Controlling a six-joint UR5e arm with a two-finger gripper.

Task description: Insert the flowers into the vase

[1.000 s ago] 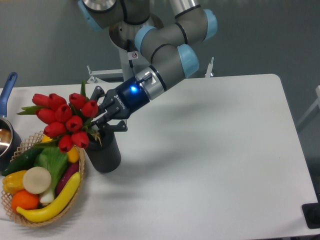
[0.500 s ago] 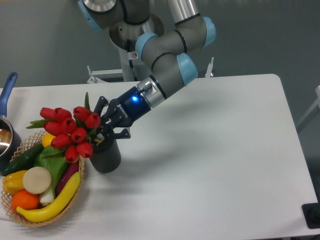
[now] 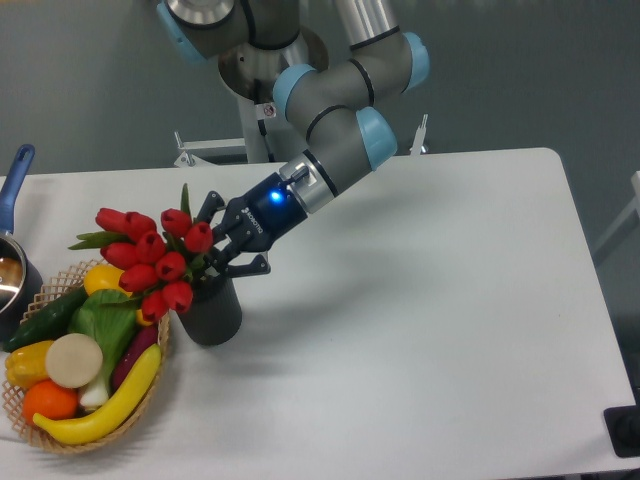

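The flowers [image 3: 150,258], a bunch of red tulip buds with green leaves, lean to the left over the mouth of the vase [image 3: 212,312]. Their stem ends are hidden behind my gripper and the vase's rim. The vase is a dark ribbed cylinder standing upright on the white table. My gripper [image 3: 224,244] reaches in from the upper right, just above the vase's mouth, and is opening to let go of the stems.
A wicker basket [image 3: 163,343] with fake fruit and vegetables touches the vase's left side. A metal pot with a blue handle [image 3: 17,171] stands at the far left edge. The arm's base stands behind the table.
My gripper has moved a little to the right with the flowers. The bunch has shifted right and stands more over the vase's mouth.
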